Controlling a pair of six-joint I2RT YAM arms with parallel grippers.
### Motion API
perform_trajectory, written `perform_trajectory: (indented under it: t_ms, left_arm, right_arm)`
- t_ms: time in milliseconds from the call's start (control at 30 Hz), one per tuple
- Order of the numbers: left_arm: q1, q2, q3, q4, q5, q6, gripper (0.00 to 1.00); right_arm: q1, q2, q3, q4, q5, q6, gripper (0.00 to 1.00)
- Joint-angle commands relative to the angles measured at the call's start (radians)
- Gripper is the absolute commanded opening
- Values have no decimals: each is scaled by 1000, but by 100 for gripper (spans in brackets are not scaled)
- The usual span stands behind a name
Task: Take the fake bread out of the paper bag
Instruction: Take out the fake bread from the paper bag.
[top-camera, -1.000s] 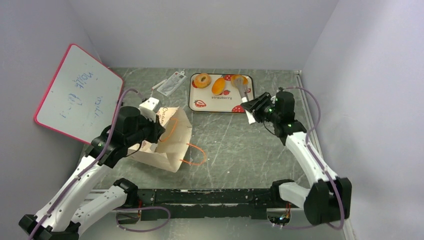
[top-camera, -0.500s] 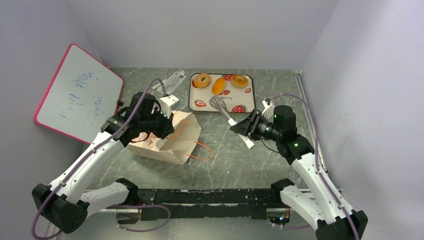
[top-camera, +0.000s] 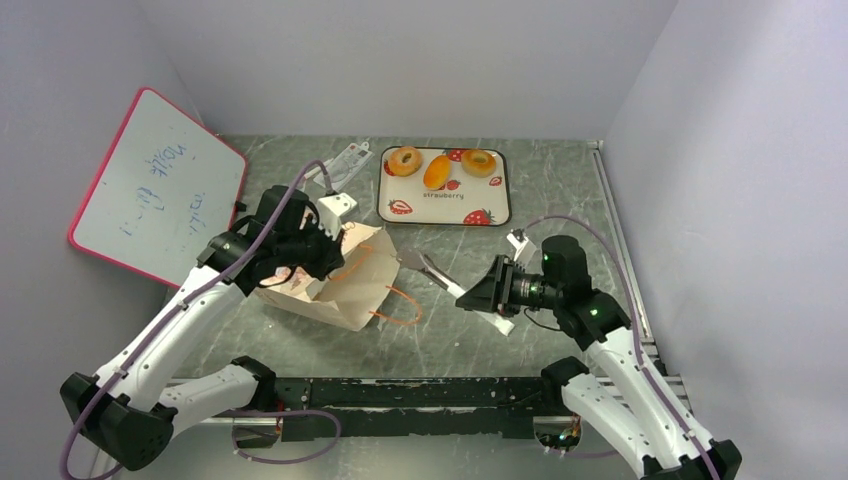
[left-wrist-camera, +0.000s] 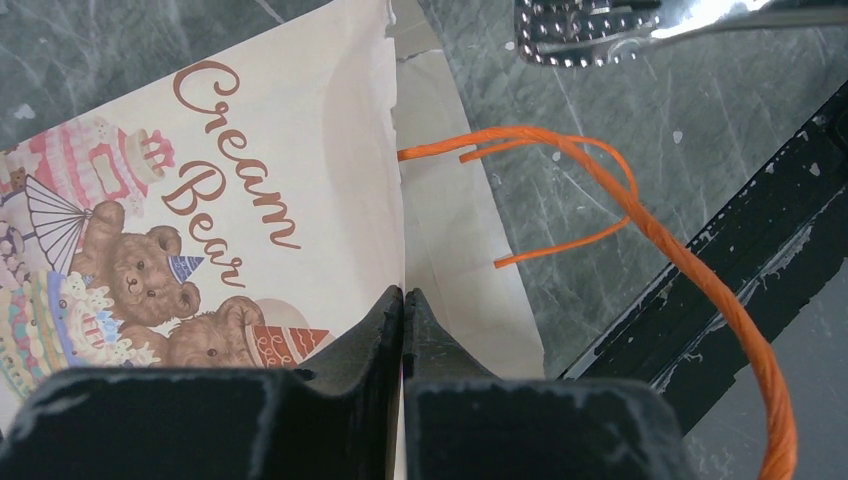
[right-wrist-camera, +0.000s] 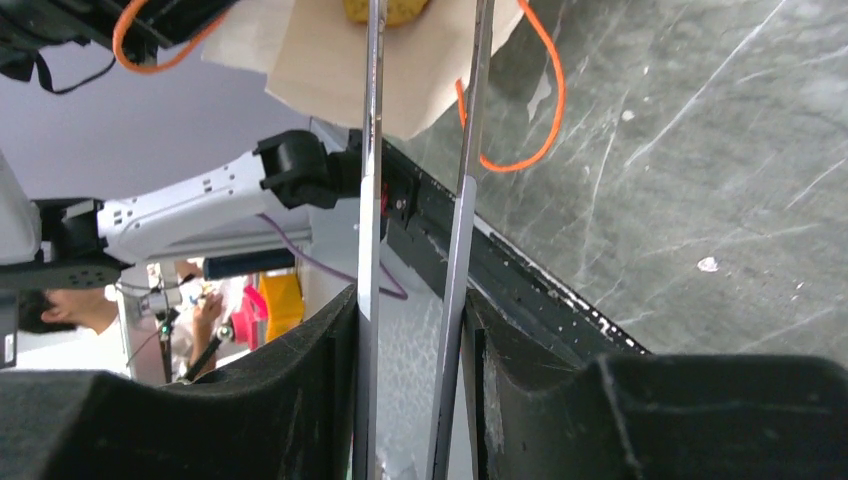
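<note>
Left gripper (top-camera: 326, 250) is pinched fully closed on the top edge of the paper bag (top-camera: 335, 290), jaws tight together with the paper wall between them (left wrist view shows this clearly, "Cream Bear" print right beside the fingertips). The bag lies tilted on the table (top-camera: 560, 200), mouth facing right, orange handles (top-camera: 400, 305) spilling onto the surface. Right gripper (top-camera: 482, 298) is clamped on metal tongs (top-camera: 432, 272), partly squeezed: the two arms run close and near parallel, narrow gap. Tong head sits just at the bag mouth. In the right wrist view a golden fake bread piece (right-wrist-camera: 385, 10) shows inside the bag opening between the tong arms at the frame's top edge; tips are cut off there, so can't tell if they touch it. Three more are out on the strawberry tray (top-camera: 440, 207) at the back: left ring pastry (top-camera: 405, 160), oval bun (top-camera: 438, 171), right ring pastry (top-camera: 479, 161). Clear plastic packet (top-camera: 340, 165) lies left of the tray, whiteboard (top-camera: 150, 190) leans at far left.
</note>
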Motion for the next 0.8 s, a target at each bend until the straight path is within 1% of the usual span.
perform_trajectory:
  t_ms: [0,233,333,400,500,600,767]
  left_arm:
    - [7,-29,-14,16,-28,24,7]
    - [8,-39,-27,51,-30,6,7]
    - [8,-28,-17,55,-30,0,7]
    - [8,-24,-8,60,-26,-2,7]
    - [8,-13,5,58,-15,-3,7]
    - [7,-8,16,53,-3,-5,7]
    - [7,-28,26,40,11,-17,7]
  right_arm:
    - [23,-28,-18,10,-95,-10,40]
    - [98,-39,-77,98,-93,61,40]
    - [174,-16,-103,182,-56,114,40]
    - [227,9,-124,276,-23,156,40]
    - [327,65,-149,407,49,217,40]
    - [426,151,-124,469,170,226,40]
    - [447,279,-123,610,258,273,40]
